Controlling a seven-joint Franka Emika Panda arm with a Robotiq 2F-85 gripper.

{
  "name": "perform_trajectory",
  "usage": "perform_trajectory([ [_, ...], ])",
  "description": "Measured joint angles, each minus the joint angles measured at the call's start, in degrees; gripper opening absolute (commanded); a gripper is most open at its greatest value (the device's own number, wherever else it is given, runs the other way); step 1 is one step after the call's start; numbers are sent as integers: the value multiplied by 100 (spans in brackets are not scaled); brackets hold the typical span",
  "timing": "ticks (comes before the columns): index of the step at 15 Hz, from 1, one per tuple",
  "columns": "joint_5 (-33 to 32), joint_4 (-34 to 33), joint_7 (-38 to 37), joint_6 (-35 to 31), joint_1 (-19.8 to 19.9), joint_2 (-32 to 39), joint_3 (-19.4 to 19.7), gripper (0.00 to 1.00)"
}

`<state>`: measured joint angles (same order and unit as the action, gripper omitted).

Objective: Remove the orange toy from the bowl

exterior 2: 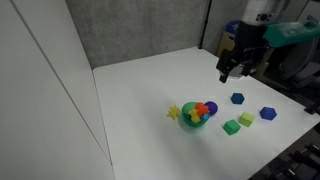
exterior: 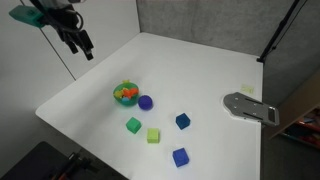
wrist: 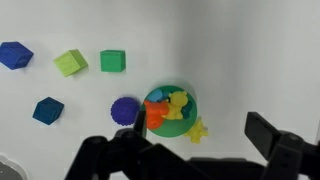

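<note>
Wrist view | pincer spread, empty | one bowl, one orange toy | perhaps four blocks

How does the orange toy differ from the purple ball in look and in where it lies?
The orange toy is orange-red and irregular; the purple ball is purple and round. The orange toy lies inside the green bowl; the purple ball rests on the white table, beside the bowl. Both are small, of similar size.

Your white tabletop carries the bowl; a purple ball just beside it; a green cube; a yellow-green cube; two blue blocks.
</note>
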<state>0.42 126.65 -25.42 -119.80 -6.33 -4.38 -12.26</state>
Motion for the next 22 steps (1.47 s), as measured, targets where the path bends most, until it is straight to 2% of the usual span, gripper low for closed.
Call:
perform_trajectory([
  [3, -210, -140, -113, -451, 3, 495, 109, 100],
  [14, -266, -511, -110, -2175, -66, 2070, 708, 100],
  [22, -268, -1254, -110, -2314, -336, 3303, 1177, 100],
])
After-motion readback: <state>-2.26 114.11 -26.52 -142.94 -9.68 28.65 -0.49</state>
